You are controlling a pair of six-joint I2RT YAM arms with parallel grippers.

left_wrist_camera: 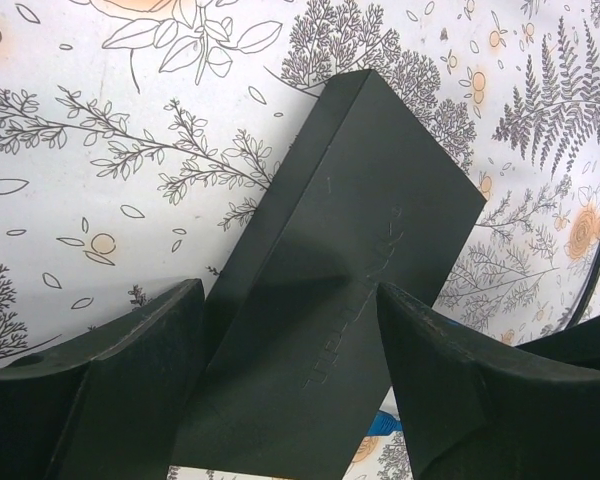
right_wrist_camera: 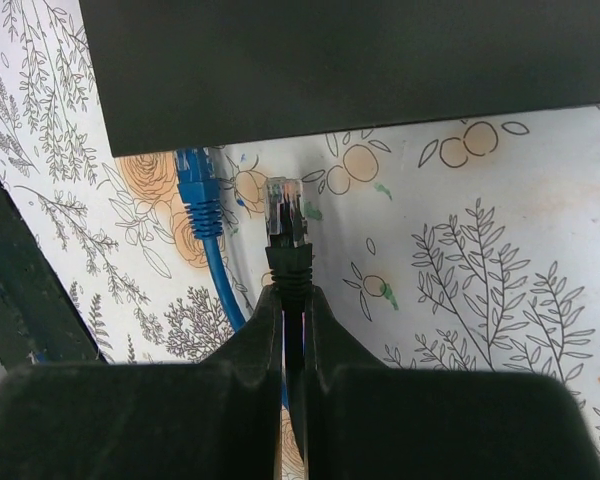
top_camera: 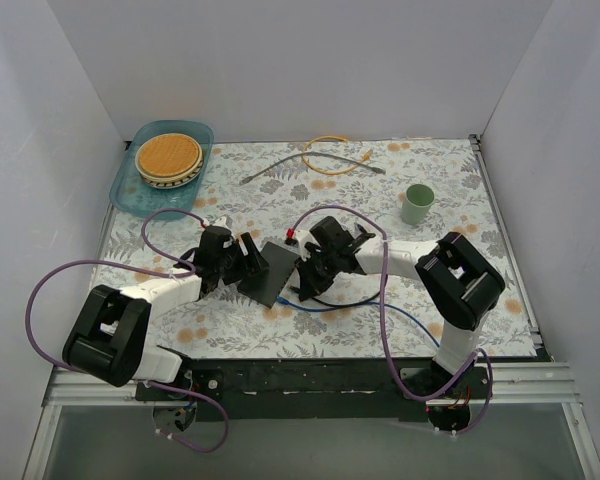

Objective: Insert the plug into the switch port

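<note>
Two grippers meet at the middle of the bench [top_camera: 280, 195]. The left gripper [left_wrist_camera: 288, 300] is part open over the switch [left_wrist_camera: 370, 180]. The switch is a flat black box between the two arms, and its long axis runs diagonally away from that wrist. The right gripper [right_wrist_camera: 292, 300] is pinched almost fully together on the black boot of the plug [right_wrist_camera: 285, 212], whose clear tip points straight ahead at the switch's near edge. The relation that governs the coming move is this: the plug sits just short of that edge without touching it, its long axis roughly square to the edge. It is just beside a blue plug [right_wrist_camera: 197, 185] that reaches the same edge. We cannot see the port itself. We judge that the right arm, stretched low toward the left arm, needs a short straight advance along the plug's axis while the left arm braces the switch.
</note>
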